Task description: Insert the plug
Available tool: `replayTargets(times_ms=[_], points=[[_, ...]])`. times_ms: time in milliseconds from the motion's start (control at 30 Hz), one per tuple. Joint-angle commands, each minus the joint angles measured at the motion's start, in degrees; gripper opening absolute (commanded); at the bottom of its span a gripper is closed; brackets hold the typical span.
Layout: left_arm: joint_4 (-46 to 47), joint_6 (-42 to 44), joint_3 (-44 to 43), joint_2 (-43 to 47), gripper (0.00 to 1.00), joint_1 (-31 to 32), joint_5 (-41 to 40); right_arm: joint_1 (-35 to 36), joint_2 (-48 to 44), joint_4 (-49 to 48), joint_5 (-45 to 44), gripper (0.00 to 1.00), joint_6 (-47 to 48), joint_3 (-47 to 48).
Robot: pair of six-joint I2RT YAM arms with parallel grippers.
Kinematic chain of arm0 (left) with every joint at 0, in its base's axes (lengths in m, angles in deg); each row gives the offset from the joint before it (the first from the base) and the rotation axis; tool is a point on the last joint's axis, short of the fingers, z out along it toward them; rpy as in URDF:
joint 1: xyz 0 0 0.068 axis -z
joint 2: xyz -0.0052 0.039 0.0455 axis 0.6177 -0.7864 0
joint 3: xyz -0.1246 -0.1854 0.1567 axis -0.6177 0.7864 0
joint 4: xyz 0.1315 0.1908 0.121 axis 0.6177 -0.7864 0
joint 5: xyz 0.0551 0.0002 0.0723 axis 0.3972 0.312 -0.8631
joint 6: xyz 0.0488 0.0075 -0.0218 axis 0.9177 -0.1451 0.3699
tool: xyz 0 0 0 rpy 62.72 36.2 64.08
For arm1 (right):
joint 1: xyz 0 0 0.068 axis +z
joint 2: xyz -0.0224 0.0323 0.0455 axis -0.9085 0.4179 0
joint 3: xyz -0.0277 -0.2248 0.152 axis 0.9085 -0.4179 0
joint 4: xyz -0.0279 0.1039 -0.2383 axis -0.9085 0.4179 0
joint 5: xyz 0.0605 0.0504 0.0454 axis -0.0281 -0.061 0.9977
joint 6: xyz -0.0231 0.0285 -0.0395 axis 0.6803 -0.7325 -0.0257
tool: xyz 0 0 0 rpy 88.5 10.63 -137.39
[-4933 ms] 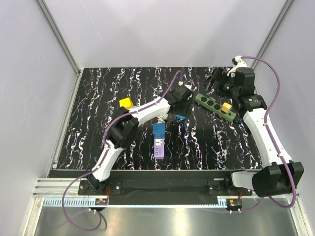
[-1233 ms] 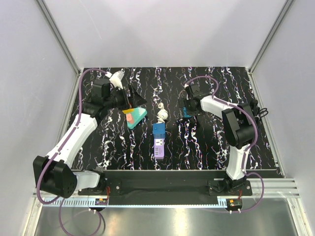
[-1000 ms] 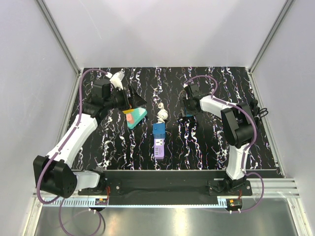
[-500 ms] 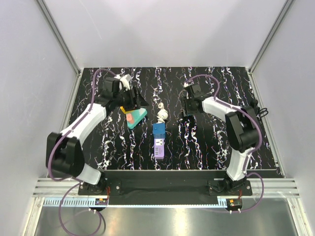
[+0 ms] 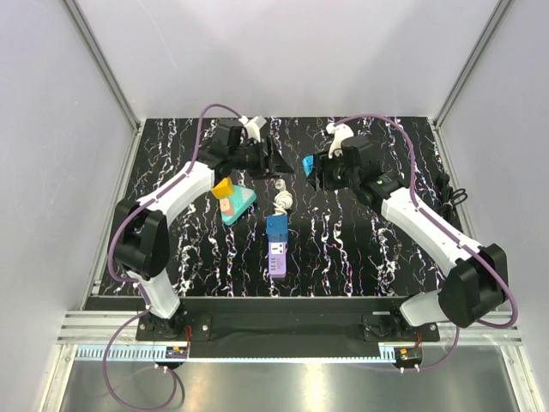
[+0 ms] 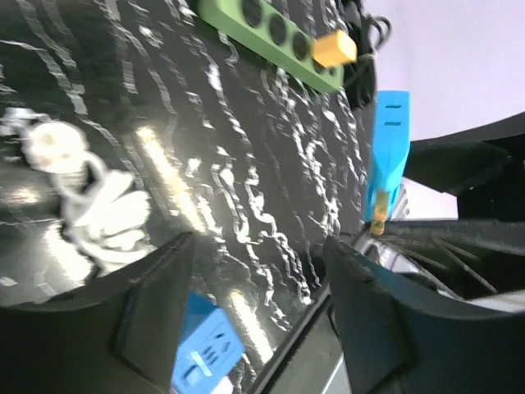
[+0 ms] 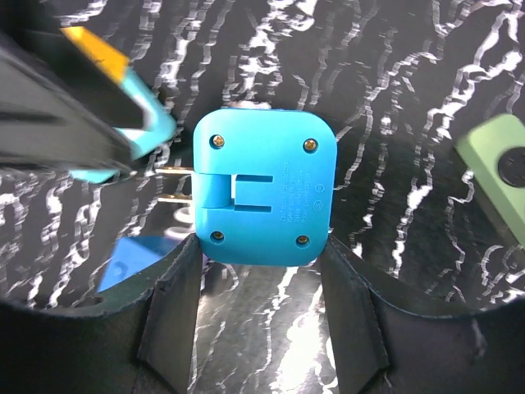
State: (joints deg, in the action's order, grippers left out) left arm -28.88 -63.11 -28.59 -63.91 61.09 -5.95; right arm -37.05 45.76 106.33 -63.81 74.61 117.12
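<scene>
My right gripper [image 5: 316, 170] is shut on a cyan plug [image 7: 262, 189] and holds it above the table, its two brass prongs pointing left in the right wrist view. The plug also shows in the top view [image 5: 309, 162] and the left wrist view [image 6: 390, 135]. My left gripper [image 5: 279, 163] is open and empty, just left of the plug and facing it. A blue and purple socket block [image 5: 276, 245] lies on the table in front of both grippers and shows low in the left wrist view [image 6: 201, 353]. A green power strip [image 6: 271, 37] with a yellow plug [image 6: 332, 49] in it lies behind.
A teal wedge with yellow and orange pieces [image 5: 232, 202] lies left of centre. A white cord bundle [image 5: 281, 199] lies just behind the socket block. A black cable [image 5: 452, 194] sits at the table's right edge. The power strip's end shows in the right wrist view [image 7: 500, 172].
My left gripper swung right from the teal wedge to the back centre. My right gripper rose off the table with the cyan plug and now faces the left gripper.
</scene>
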Motion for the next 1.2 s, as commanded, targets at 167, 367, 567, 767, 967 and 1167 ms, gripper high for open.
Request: replayTargets(times_ms=[167,367,567,767,967,1167], points=[[12.8,-7.5,-0.1,0.9,0.75,1.6,3.3,2.8,-1.5,0.2,1.3,0.0,0.8,-0.4],[13.3,-8.1,0.0,-0.8,0.73,2.5,5.1,4.1,-1.4,0.2,0.3,0.0,0.9,-0.1],[13.3,-7.0,0.5,-0.8,0.63,3.4,5.7,5.1,-1.2,0.1,0.3,0.0,0.2,-0.2],[15.3,-7.5,1.0,-1.8,0.11,4.1,8.9,5.6,-1.8,0.0,1.5,0.05,-0.3,-0.5],[26.4,-12.3,5.7,1.1,0.0,3.7,17.2,5.4,-3.6,0.1,6.2,0.78,-0.4,-1.0],[43.5,-20.3,14.6,6.2,0.0,1.1,25.8,1.8,-5.5,1.5,20.5,1.0,-1.3,-0.3]])
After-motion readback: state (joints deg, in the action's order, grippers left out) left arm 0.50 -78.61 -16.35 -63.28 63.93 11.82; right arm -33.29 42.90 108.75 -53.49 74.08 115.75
